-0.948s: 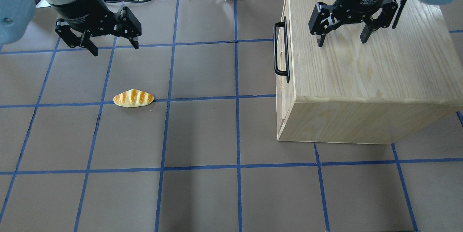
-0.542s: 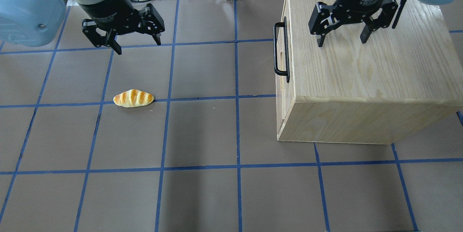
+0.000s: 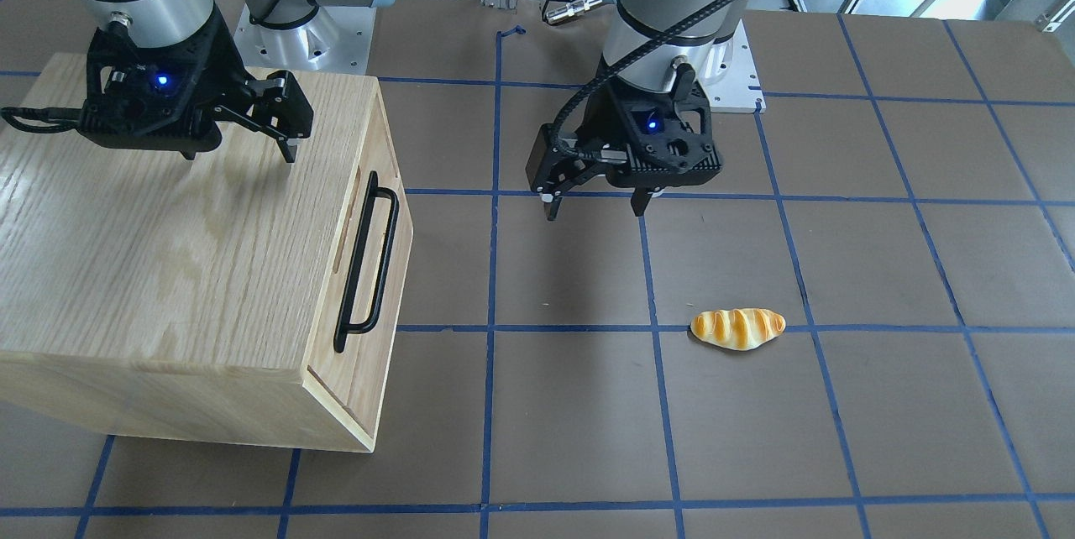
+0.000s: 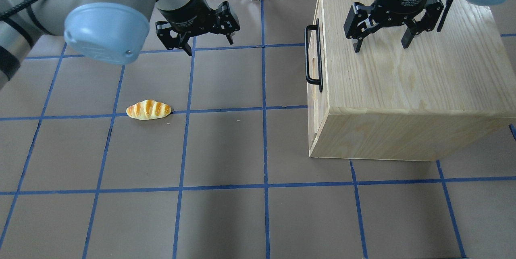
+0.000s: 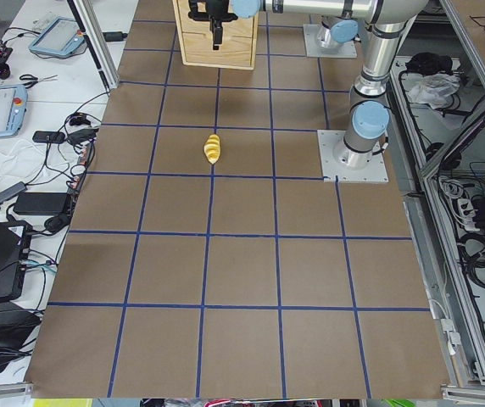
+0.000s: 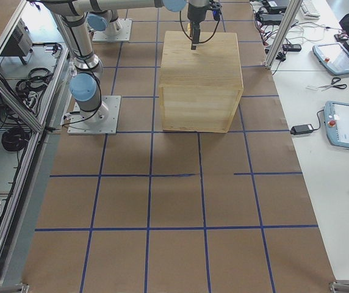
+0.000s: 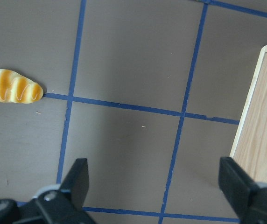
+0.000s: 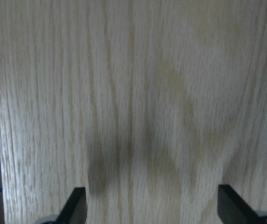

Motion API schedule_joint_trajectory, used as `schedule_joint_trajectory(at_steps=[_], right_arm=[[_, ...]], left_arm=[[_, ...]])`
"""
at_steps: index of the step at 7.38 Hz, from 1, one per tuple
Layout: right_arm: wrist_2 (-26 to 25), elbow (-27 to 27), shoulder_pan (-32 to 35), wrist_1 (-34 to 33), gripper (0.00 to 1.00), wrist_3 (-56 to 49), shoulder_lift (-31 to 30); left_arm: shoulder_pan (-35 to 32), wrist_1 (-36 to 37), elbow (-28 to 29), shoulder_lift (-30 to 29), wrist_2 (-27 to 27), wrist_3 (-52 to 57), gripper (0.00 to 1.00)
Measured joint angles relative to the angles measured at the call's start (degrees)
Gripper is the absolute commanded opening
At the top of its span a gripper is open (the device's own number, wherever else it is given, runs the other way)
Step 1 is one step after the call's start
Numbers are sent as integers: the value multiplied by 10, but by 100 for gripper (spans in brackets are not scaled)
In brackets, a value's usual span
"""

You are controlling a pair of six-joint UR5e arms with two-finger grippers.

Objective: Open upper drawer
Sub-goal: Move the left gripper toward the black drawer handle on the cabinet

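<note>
The upper drawer (image 3: 369, 253), apparently shut, is set in an oak cabinet (image 4: 403, 89) at the table's 2 o'clock in the overhead view, with its front turned to 9 o'clock. The left gripper (image 4: 209, 47) is held at 9 o'clock of the black handle (image 4: 306, 55), well apart, jaws spread and empty. The right gripper (image 4: 381, 47) is held over the cabinet top, jaws spread. The drawer is judged rigid and light-sliding, and is best taken at mid-bar.
</note>
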Motion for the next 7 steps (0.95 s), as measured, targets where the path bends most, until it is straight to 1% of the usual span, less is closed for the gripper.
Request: schedule_joint_trajectory(at_steps=[1, 3, 5, 7], right_arm=[[0, 0, 0, 0, 100, 0, 0], [0, 0, 0, 0, 100, 0, 0], [0, 0, 0, 0, 100, 0, 0], [0, 0, 0, 0, 100, 0, 0]], left_arm=[[-14, 25, 0, -10, -20, -18, 100], [-38, 56, 10, -34, -36, -39, 100], [-57, 64, 33, -62, -38, -51, 100], [-76, 70, 43, -84, -41, -55, 100]])
